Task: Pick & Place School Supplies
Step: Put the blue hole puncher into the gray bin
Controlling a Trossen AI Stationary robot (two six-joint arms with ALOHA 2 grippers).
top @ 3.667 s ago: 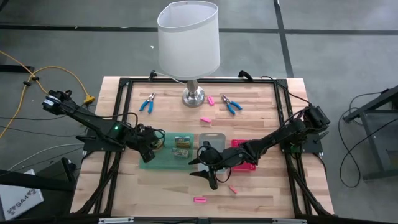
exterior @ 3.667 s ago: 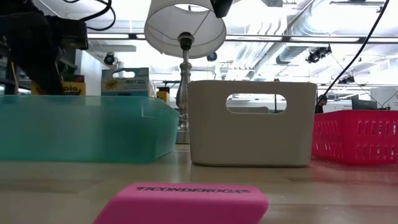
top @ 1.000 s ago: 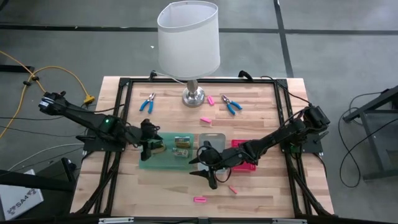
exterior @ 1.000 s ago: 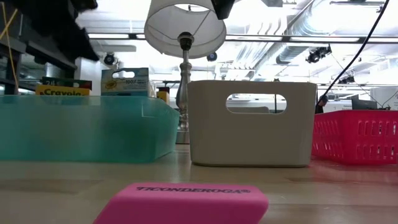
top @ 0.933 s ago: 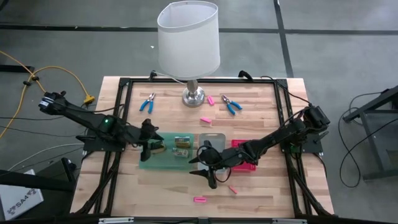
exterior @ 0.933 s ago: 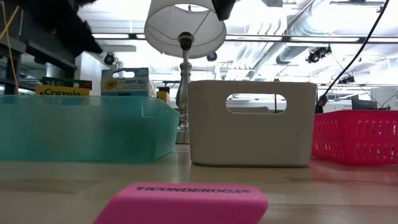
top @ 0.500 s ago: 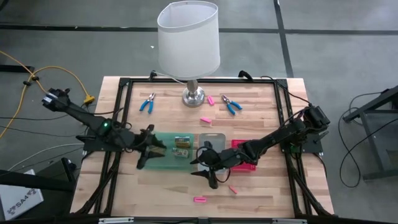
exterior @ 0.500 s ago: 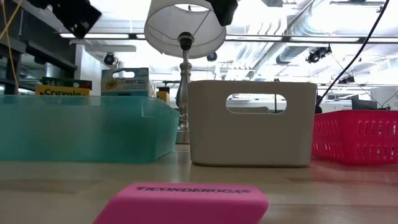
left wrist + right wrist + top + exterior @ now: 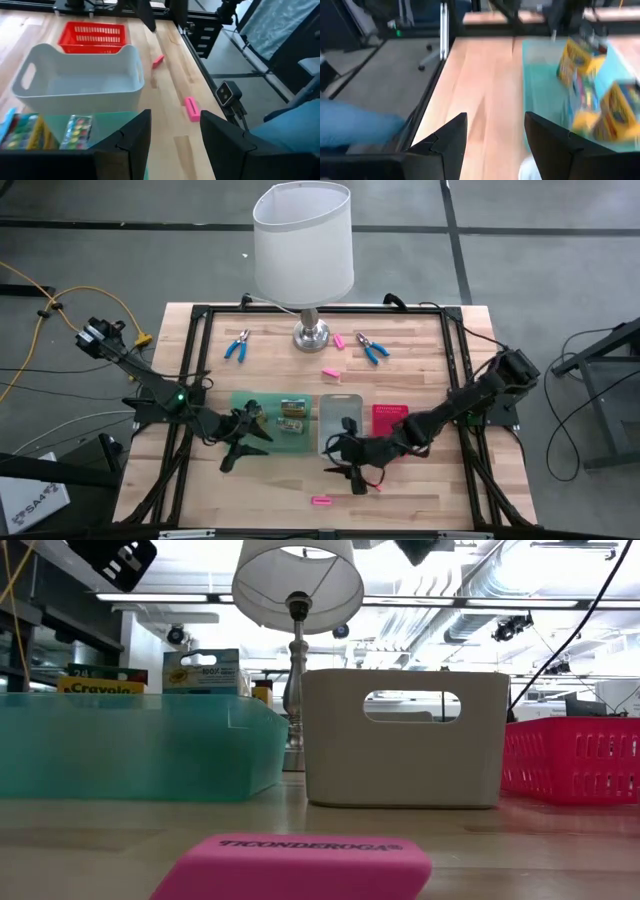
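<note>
The left gripper (image 9: 243,442) hangs with fingers apart at the green tray's (image 9: 268,442) near corner, empty; the crayon packs (image 9: 291,414) lie in that tray. The right gripper (image 9: 350,468), fingers also spread, hangs above the grey tray's near end, just beside a pink eraser (image 9: 376,485).

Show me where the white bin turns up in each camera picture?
High view: white bin mid-table, between the green tray and red basket.
Low view: white bin centre, handle slot facing.
Left wrist view: white bin ahead, beyond the green tray.
Right wrist view: cannot tell.
Shared landmark: the green tray beside it.
</note>
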